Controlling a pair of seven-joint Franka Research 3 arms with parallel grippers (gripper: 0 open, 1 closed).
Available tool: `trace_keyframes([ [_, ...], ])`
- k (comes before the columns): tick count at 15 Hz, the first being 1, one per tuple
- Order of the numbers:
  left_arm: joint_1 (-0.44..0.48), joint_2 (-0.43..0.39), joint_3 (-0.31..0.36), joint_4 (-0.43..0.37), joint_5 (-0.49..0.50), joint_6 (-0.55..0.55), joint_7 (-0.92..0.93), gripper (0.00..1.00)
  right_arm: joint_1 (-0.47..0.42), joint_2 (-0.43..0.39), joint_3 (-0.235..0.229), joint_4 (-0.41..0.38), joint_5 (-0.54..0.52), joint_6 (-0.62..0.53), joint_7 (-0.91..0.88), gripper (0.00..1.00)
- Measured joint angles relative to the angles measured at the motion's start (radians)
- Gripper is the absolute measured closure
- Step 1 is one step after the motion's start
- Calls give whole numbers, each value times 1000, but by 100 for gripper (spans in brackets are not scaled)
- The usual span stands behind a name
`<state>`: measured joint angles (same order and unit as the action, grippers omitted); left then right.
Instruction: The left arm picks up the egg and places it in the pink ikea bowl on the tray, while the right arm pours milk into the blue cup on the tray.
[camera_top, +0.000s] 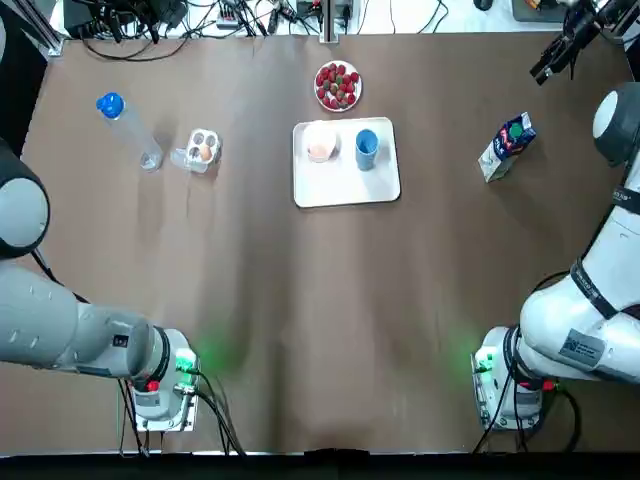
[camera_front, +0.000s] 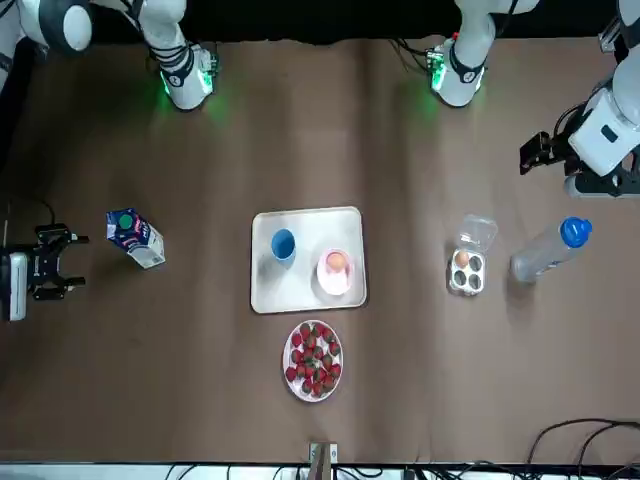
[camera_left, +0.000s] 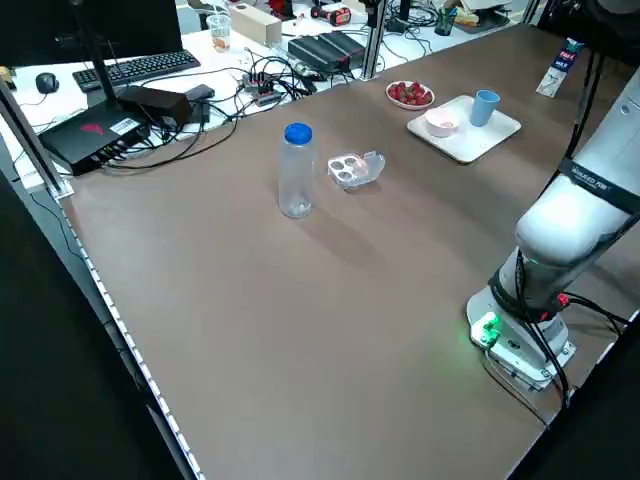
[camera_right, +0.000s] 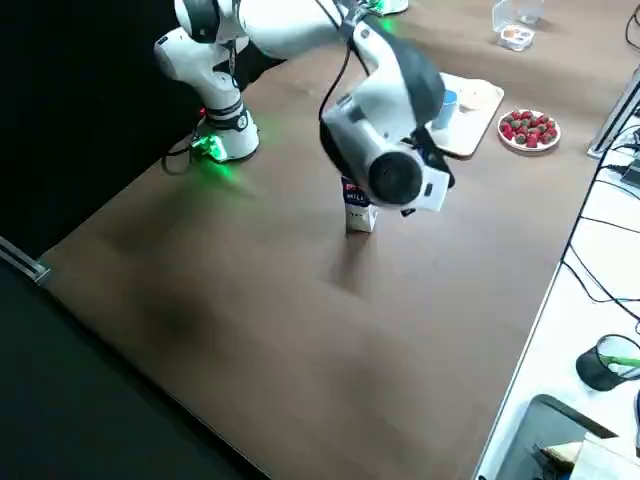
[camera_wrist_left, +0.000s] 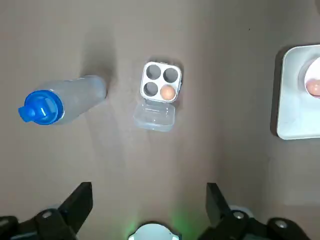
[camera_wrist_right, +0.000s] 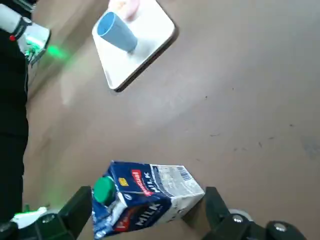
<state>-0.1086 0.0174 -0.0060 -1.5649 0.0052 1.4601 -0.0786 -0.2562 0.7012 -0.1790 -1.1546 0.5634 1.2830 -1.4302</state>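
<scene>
While "MILK" is being shown on the blue-and-white cardboard carton (camera_wrist_right: 150, 192) near the right gripper (camera_front: 68, 261), that one and the left gripper (camera_wrist_left: 148, 190), up beside the clear egg box (camera_wrist_left: 161, 81), are being held spread; a brown egg (camera_front: 336, 261) is lying in the round pink bowl (camera_front: 330, 282) on the white tray (camera_front: 300, 292).

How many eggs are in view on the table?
2. One egg sits in the open egg carton beside the water bottle, its other three cups empty; the other egg lies in the pink bowl on the tray. None seems hidden.
</scene>
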Motion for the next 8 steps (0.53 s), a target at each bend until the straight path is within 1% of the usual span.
trace_keyframes([
  [6, 0, 0, 0, 0, 0, 0, 0, 0, 119, -71, 0, 6, -130, 8, 305, 0],
  [8, 0, 0, -2, 0, 0, 0, 0, 0, 161, -101, 0, 8, -149, 9, 425, 0],
])
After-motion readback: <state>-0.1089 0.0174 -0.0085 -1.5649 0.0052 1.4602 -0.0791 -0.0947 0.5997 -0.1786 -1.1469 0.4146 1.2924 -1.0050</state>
